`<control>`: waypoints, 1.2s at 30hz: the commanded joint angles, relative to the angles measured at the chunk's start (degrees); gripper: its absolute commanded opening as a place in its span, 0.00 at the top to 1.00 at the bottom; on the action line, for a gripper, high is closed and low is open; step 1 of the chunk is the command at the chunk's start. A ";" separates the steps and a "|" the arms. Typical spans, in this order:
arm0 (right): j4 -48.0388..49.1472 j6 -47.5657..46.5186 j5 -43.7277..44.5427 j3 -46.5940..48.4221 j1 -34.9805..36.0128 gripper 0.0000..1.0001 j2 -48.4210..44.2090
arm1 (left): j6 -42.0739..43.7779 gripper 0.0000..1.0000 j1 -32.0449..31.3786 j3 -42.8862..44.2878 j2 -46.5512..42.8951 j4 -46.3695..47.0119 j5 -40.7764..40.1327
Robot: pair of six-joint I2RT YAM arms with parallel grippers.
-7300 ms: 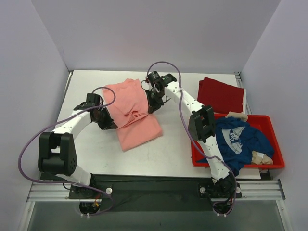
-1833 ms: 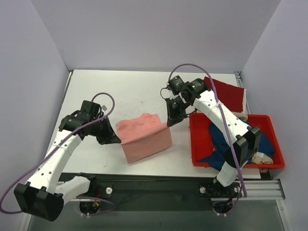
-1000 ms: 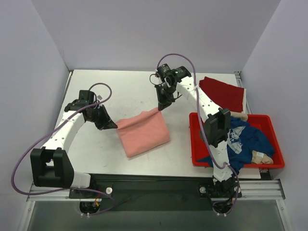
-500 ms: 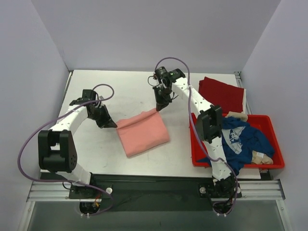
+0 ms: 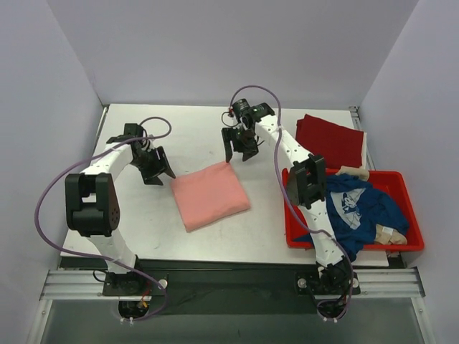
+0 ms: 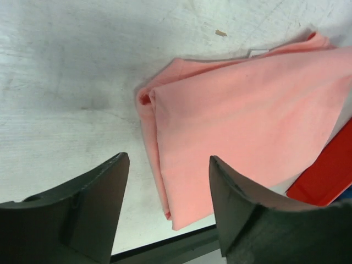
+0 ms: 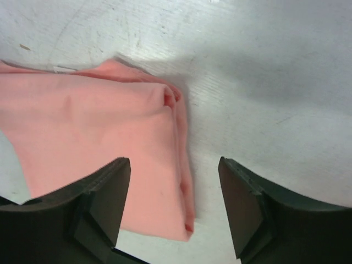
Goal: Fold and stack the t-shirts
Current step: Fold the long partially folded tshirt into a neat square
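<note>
Now the folded salmon-pink t-shirt lies flat on the scuffed white desk, between the left gripper and the right gripper. Both grippers are spread wide and released, each at one of its corners. Pale lavender walls enclose the desk.

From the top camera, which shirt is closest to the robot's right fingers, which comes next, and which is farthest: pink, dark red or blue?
From the right gripper:
1. Salmon-pink t-shirt, right beside it, mid-table.
2. Dark red t-shirt, folded at the far right corner.
3. Navy blue t-shirt, in the red tub, near right.
</note>
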 commanded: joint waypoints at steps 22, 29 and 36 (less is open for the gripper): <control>20.40 -4.80 -26.10 -36.51 -10.84 0.04 -18.42 | -1.68 0.19 0.75 -18.71 -9.40 15.86 6.80; 21.80 -4.45 -28.30 -39.24 -10.84 0.04 -17.18 | -3.61 0.27 0.75 -22.93 -7.91 21.65 7.68; 22.86 -5.50 -28.65 -43.11 -10.84 0.04 -17.45 | -5.63 0.33 0.49 -26.45 -6.94 26.76 8.47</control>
